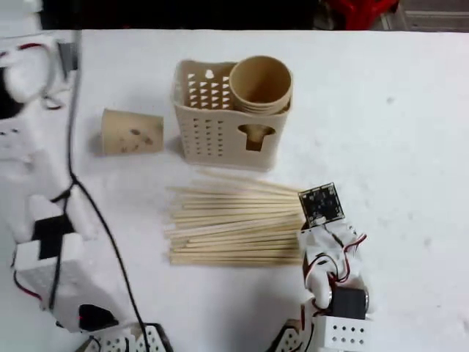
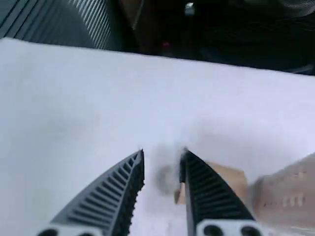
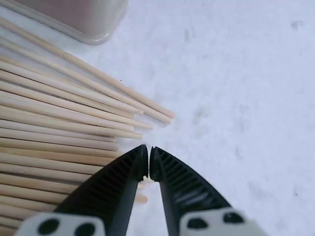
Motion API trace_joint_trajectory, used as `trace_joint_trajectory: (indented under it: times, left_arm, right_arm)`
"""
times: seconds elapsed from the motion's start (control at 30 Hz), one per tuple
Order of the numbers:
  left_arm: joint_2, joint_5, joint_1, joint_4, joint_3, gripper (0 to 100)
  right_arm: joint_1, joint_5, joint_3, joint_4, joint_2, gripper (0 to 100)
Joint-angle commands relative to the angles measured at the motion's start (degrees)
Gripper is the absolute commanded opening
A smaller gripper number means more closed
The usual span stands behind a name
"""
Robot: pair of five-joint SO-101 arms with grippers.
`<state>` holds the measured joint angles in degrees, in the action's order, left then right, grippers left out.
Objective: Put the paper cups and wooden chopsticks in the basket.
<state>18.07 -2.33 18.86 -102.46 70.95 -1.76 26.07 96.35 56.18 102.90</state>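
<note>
1. Your right gripper [image 3: 148, 156] has its fingers closed, tips together, over the ends of the chopsticks [image 3: 64, 123]; your left gripper [image 2: 162, 160] stands parted, empty
2. They look light, stiff and likely to roll, so pinch a few mid-length
3. The paper cup [image 1: 132, 132] lying beside the basket [image 1: 220, 139] probably crushes easily; grip its rim gently

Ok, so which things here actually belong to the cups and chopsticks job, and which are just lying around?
Part of the job:
basket
stacked paper cups inside it
paper cup on its side, left of the basket
wooden chopsticks piled in front of it

Just lying about:
red object beyond the far edge
</note>
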Motion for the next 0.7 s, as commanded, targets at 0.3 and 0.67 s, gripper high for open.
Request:
trace_joint_trajectory:
  times: [0.3,0.67]
  left_arm:
    - [-2.68,-7.12,3.03,10.02,-35.87,25]
    - [-2.68,-7.38,1.01,28.22,-55.47,25]
  right_arm:
    - [-0.31,0.35,0.44,0.40,0.31,2.2]
    - [-0.40,0.35,0.44,0.40,0.31,2.2]
